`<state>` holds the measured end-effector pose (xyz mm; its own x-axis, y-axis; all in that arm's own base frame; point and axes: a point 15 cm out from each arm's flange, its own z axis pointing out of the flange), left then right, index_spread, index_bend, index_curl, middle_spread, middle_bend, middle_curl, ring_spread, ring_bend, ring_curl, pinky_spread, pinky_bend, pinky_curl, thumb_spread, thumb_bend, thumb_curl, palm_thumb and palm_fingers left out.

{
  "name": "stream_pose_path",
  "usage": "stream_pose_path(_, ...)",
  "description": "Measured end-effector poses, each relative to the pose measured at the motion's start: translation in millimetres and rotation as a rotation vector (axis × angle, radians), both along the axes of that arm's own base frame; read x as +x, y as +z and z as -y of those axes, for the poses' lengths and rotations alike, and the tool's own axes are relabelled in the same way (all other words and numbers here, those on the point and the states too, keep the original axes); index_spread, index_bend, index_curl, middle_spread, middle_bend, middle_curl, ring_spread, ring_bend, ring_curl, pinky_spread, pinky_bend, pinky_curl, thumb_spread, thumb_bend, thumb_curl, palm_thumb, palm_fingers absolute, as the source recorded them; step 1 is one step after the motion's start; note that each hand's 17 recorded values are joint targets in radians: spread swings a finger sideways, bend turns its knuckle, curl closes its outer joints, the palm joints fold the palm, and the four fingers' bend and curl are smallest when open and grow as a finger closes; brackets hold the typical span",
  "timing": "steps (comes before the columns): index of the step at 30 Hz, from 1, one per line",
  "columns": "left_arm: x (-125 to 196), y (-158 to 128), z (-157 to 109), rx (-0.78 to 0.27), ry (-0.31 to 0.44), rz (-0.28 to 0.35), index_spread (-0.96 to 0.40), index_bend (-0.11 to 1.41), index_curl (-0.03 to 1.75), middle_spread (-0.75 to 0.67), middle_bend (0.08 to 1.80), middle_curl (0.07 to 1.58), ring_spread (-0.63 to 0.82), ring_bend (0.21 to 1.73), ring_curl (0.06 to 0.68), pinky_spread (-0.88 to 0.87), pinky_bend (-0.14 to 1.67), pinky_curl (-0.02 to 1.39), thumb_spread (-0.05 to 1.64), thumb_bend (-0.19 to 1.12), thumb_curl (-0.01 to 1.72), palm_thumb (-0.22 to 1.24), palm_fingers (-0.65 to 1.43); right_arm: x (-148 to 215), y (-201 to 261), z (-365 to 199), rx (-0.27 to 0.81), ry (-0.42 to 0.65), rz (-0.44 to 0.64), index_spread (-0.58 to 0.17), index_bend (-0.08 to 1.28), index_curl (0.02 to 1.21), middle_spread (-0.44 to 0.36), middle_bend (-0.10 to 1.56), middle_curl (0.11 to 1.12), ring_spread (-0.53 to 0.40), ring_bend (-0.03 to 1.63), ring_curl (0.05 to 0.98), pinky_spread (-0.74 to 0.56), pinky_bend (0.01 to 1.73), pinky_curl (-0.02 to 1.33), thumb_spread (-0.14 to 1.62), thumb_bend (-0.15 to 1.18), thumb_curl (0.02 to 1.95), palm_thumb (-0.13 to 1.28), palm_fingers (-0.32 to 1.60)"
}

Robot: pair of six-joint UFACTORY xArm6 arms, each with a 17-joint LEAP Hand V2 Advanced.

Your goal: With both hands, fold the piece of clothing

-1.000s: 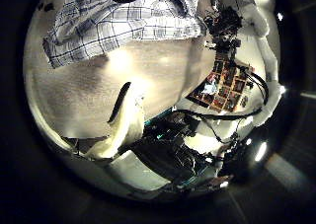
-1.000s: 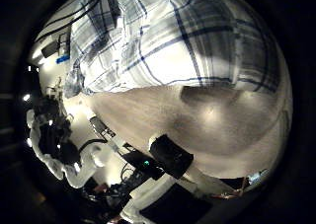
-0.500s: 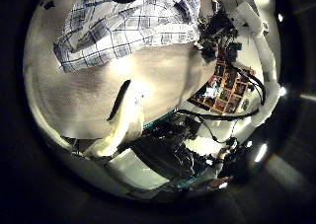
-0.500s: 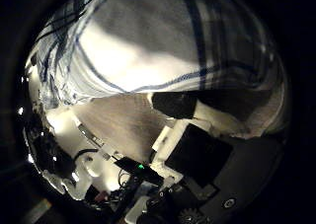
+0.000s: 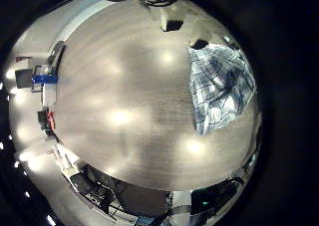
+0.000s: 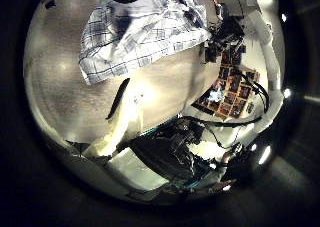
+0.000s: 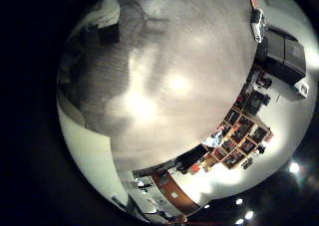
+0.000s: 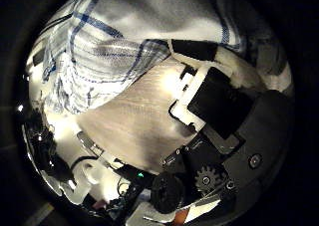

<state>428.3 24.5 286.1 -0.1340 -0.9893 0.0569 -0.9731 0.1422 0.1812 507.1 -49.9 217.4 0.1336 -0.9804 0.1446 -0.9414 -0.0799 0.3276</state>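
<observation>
A checked garment [image 5: 219, 87] lies bunched on the wooden table [image 5: 120, 116], near one edge. In the left thumb side palm view the garment [image 6: 140, 32] lies away from my left hand [image 6: 120, 127], whose finger is straight over bare table and holds nothing. My right hand [image 6: 228, 35] is at the garment's far edge in that view. In the right thumb side palm view the garment [image 8: 140, 37] is very close, and my right hand [image 8: 214, 97] has its fingers curled onto the garment's hem.
A small dark object [image 5: 171, 25] sits at the table's far edge beyond the garment. A few small items [image 5: 40, 77] lie off the table's other side. A shelf unit [image 6: 228, 87] stands in the room behind the right arm.
The right palm has dropped close onto the garment and its fingers have curled in at the hem. The left thumb side palm view has shifted a little and the garment looks more bunched.
</observation>
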Motion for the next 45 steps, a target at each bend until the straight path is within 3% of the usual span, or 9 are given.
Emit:
stream_pose_path(14, -9.8, -6.9, 29.2, -0.060, -0.051, -0.012, -0.03, 0.19, 0.45, 0.20, 0.16, 0.27, 0.32, 0.63, 0.246, 0.36, 0.28, 0.43, 1.31, -0.01, 0.32, 0.43, 0.14, -68.7, 55.2, 70.5, 0.004, -0.072, -0.003, -0.319, 1.04, 0.90, -0.163, 1.29, 0.82, -0.216, 1.41, 0.684, -0.17, 1.37, 0.75, 1.25, -0.01, 0.55, 0.99, 1.05)
stream_pose_path(18, -3.3, -19.5, 46.4, -0.078, -0.062, -0.009, -0.03, 0.19, 0.45, 0.20, 0.16, 0.27, 0.32, 0.63, 0.244, 0.36, 0.28, 0.42, 1.31, -0.01, 0.32, 0.42, 0.14, -67.8, 66.4, 74.8, 0.003, -0.072, 0.032, -0.310, 1.04, 0.91, -0.160, 1.29, 0.82, -0.215, 1.41, 0.694, -0.17, 1.36, 0.78, 1.26, -0.01, 0.56, 0.98, 1.05)
stream_pose_path(26, 24.0, -63.8, 101.6, -0.088, -0.075, 0.065, -0.03, 0.19, 0.44, 0.20, 0.17, 0.27, 0.33, 0.63, 0.239, 0.37, 0.29, 0.41, 1.30, -0.01, 0.32, 0.40, 0.14, -67.4, 78.0, 63.8, 0.000, -0.056, 0.058, -0.301, 1.03, 0.93, -0.158, 1.29, 0.83, -0.216, 1.40, 0.711, -0.17, 1.32, 0.84, 1.27, -0.01, 0.58, 0.97, 1.04)
stream_pose_path(29, 30.0, -82.0, 115.1, -0.077, -0.073, 0.059, -0.03, 0.19, 0.44, 0.20, 0.17, 0.27, 0.33, 0.63, 0.237, 0.37, 0.29, 0.40, 1.30, -0.01, 0.32, 0.40, 0.14, -65.1, 89.9, 51.3, -0.003, -0.031, 0.086, -0.301, 1.02, 0.94, -0.158, 1.29, 0.83, -0.216, 1.40, 0.714, -0.17, 1.31, 0.86, 1.28, -0.01, 0.58, 0.96, 1.04)
stream_pose_path(38, 37.0, -100.2, 103.2, -0.064, -0.044, 0.035, -0.03, 0.19, 0.43, 0.20, 0.17, 0.27, 0.33, 0.63, 0.235, 0.37, 0.29, 0.39, 1.29, -0.01, 0.32, 0.40, 0.14, -50.3, 132.8, 5.5, -0.025, 0.086, 0.215, -0.306, 1.01, 0.96, -0.160, 1.28, 0.84, -0.220, 1.39, 0.729, -0.17, 1.28, 0.92, 1.28, -0.01, 0.58, 0.94, 1.03)
stream_pose_path(45, 41.0, -92.1, 76.4, -0.078, -0.019, 0.051, -0.02, 0.19, 0.43, 0.20, 0.17, 0.27, 0.32, 0.63, 0.234, 0.37, 0.30, 0.39, 1.29, -0.01, 0.32, 0.40, 0.15, -40.8, 148.6, -61.2, -0.100, 0.256, 0.261, -0.311, 1.00, 0.97, -0.162, 1.27, 0.84, -0.221, 1.38, 0.736, -0.18, 1.26, 0.95, 1.27, -0.01, 0.56, 0.93, 1.03)
